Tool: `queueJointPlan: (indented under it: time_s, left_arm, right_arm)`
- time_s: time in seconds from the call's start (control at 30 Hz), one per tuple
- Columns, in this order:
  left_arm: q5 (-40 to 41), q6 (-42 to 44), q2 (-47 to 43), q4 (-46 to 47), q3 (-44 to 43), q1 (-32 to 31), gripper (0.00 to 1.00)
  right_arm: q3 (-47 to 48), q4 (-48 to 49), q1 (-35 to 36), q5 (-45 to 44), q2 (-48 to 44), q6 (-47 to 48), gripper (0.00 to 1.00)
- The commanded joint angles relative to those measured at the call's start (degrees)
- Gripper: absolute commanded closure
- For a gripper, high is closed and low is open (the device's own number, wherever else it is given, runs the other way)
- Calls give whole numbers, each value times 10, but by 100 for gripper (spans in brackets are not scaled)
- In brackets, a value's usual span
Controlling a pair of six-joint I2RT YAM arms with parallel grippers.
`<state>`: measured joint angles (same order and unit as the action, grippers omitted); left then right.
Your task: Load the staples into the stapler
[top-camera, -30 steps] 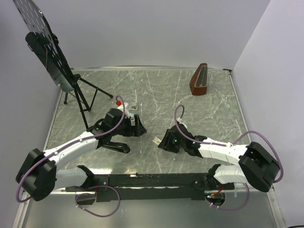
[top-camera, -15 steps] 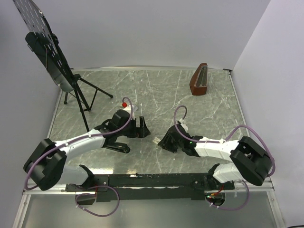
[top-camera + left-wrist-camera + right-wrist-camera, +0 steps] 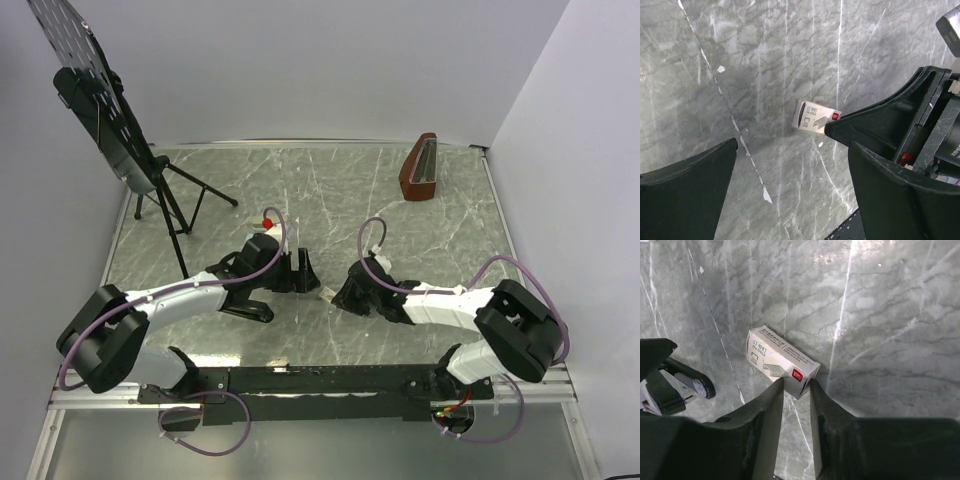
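Note:
The staples themselves are hidden; their small whitish box (image 3: 775, 360) lies on the marble table (image 3: 330, 190), also seen in the left wrist view (image 3: 812, 115) and from above (image 3: 327, 295). My right gripper (image 3: 796, 382) has its jaws narrowed onto the box's near end, one fingertip touching each side. It sits low on the table (image 3: 338, 295). My left gripper (image 3: 792, 146) is open and empty just left of the box (image 3: 300, 272). The black stapler (image 3: 245, 310) lies on the table under my left forearm.
A black tripod stand with a perforated panel (image 3: 110, 130) occupies the back left. A brown wedge-shaped holder (image 3: 420, 168) stands at the back right. White walls bound the table at the back and right. The black mounting rail (image 3: 320, 380) runs along the near edge.
My left gripper has swung right, closer to the box, staying open. My right gripper has shifted slightly beside the box and its jaws have narrowed onto the box's end.

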<state>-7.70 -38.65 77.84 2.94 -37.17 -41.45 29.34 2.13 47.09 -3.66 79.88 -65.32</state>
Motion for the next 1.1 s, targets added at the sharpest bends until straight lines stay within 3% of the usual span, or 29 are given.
queueJointPlan:
  time_s: [0.0, 0.33, 0.63, 0.83, 1.0, 1.07]
  left_arm:
    - [-4, -9, 8, 37, -1, -3, 4]
    - [-1, -28, 22, 61, 11, -3, 8]
    - [-6, -71, 43, 87, 21, -4, 20]
    - [3, -95, 37, 108, 37, -3, 24]
    - [-6, -98, 46, 117, 38, -3, 24]
    - [-10, -101, 54, 125, 39, -4, 25]
  right_arm:
    - [19, 3, -8, -2, 12, 39, 69]
    - [58, -19, -60, 80, 28, 150, 92]
    - [87, -50, -87, 133, 40, 216, 100]
    - [62, -35, -89, 124, 1, 188, 74]
    - [21, 27, -89, 124, -17, 151, 60]
    - [9, 46, -89, 126, -17, 136, 60]
